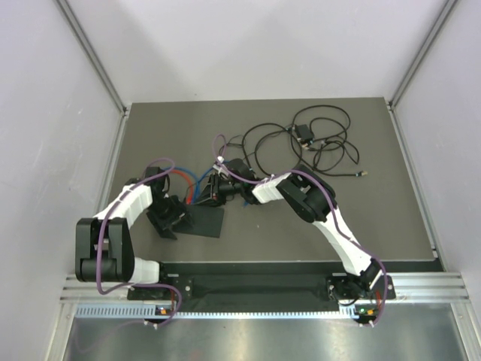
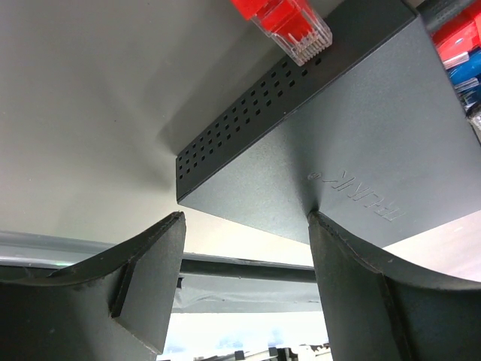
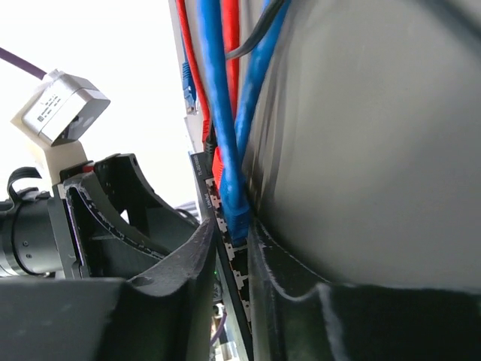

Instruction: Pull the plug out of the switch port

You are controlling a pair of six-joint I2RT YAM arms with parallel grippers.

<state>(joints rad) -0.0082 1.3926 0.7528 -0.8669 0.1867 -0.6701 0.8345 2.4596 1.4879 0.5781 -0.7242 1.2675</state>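
Note:
The switch [image 1: 204, 221] is a flat matte-black box with a vented side [image 2: 248, 113]. My left gripper [image 1: 170, 218] is open over the switch's near corner [image 2: 244, 259]. One finger [image 2: 353, 286] rests on the switch's top face and the other hangs off its edge. My right gripper [image 1: 219, 188] sits at the port row [image 3: 225, 248]. Its jaws are closed narrowly around a blue plug [image 3: 236, 210] that is seated in a port. Red and blue cables [image 3: 218, 90] run up from the ports. A loose red plug [image 2: 289, 22] with a clear tip lies beside the vented side.
A tangle of thin black cable with a small black adapter block [image 1: 304, 135] lies at the back right of the dark mat. The red and blue cables [image 1: 184, 179] loop to the left of the right gripper. Grey walls enclose the sides and back.

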